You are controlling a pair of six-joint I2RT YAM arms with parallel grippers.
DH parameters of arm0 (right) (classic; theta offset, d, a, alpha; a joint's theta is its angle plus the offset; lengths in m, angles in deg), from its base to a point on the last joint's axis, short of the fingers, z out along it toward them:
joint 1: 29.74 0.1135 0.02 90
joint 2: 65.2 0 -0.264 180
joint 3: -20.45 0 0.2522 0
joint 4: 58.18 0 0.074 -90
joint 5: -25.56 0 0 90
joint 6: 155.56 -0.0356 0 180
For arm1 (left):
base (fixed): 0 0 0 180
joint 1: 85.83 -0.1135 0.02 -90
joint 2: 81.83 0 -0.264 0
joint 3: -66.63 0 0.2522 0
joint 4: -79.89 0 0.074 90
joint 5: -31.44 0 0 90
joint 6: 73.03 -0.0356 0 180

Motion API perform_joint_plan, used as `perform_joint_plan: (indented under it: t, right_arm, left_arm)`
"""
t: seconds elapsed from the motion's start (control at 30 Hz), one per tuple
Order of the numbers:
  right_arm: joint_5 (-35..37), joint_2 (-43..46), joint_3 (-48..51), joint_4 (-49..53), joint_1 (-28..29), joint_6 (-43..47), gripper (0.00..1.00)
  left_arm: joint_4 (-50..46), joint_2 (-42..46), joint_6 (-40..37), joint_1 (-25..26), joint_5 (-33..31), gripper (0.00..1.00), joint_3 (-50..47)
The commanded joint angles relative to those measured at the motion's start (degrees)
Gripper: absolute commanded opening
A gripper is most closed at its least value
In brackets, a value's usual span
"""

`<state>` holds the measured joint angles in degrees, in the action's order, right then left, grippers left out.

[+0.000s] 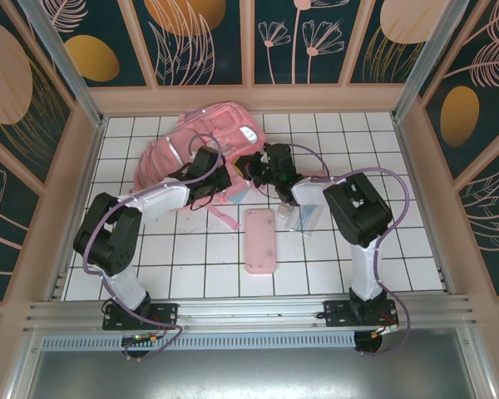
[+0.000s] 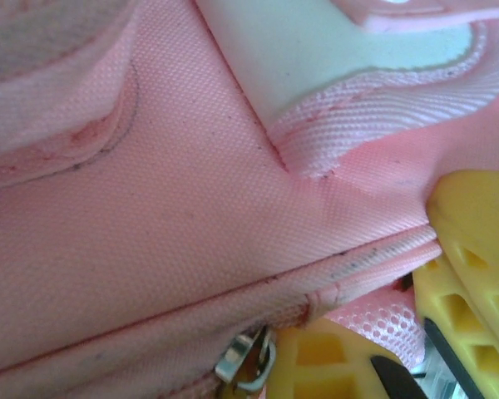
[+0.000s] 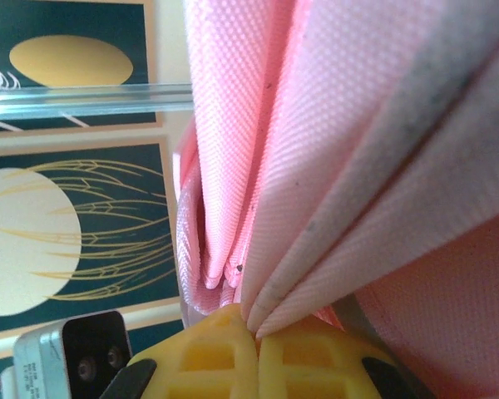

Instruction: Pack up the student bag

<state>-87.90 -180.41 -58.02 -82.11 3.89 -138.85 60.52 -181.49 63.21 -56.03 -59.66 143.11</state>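
Observation:
The student bag (image 1: 204, 137), a large pink backpack, lies at the back middle of the tiled table. My left gripper (image 1: 209, 173) rests on its near edge. In the left wrist view it is shut (image 2: 274, 353) at the bag's zip seam (image 2: 191, 307), and a metal zipper pull (image 2: 245, 363) sits against one yellow finger (image 2: 333, 370). The other finger is against the fabric at the right edge. My right gripper (image 1: 262, 169) is just right of it, shut (image 3: 258, 332) on a bunch of folded pink bag fabric (image 3: 333, 166) that it holds lifted.
A flat pink pencil case (image 1: 260, 241) lies in front of the bag at the table's middle. A clear packet with blue (image 1: 303, 218) sits to its right, under the right arm. A loose pink strap (image 1: 224, 218) trails toward me. Patterned walls (image 1: 58, 191) enclose the table.

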Motion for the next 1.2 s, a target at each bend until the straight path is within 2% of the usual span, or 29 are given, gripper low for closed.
perform_joint_plan:
  t: [0.0,0.13,0.33,0.4,0.43,0.57,0.7,0.9,1.03,1.17]
  right_arm:
    - [1.3,3.5,-0.7,2.1,-1.4,6.5,0.00]
    - [2.9,3.0,-3.0,7.2,-1.8,12.7,0.00]
    - [4.6,2.5,-6.4,13.1,-3.2,19.9,0.00]
    - [4.6,2.7,-6.5,13.2,-4.4,20.4,0.00]
    - [4.4,2.7,-6.8,13.5,-4.8,20.6,0.00]
    - [4.2,2.7,-7.9,14.2,-5.6,21.5,0.00]
    - [3.7,2.6,-8.2,13.9,-5.4,21.4,0.00]
    - [3.6,2.2,-8.2,14.7,-5.2,22.0,0.00]
    - [8.1,2.4,-9.6,19.1,-5.6,27.3,0.00]
    - [10.0,2.7,-9.7,20.3,-7.7,29.7,0.00]
  left_arm:
    - [-6.1,3.4,-3.7,-1.2,-1.5,0.00,3.3]
    - [-15.8,2.4,-9.6,-1.3,-1.2,0.00,6.4]
    - [-27.4,-0.3,-17.6,-1.8,-8.8,0.00,8.8]
    - [-29.0,-0.3,-19.1,-1.9,-10.9,0.00,9.1]
    - [-29.7,-0.3,-19.8,-2.1,-11.6,0.04,9.3]
    - [-29.8,-0.4,-20.7,-2.6,-10.6,0.09,9.5]
    - [-27.3,-0.1,-20.0,-2.6,-7.3,0.00,9.6]
    - [-25.6,0.1,-19.5,-2.6,-7.7,0.00,9.6]
    - [-31.0,1.0,-21.4,-2.7,-10.5,0.00,9.0]
    - [-34.6,5.3,-21.6,-3.3,-8.9,0.00,6.3]
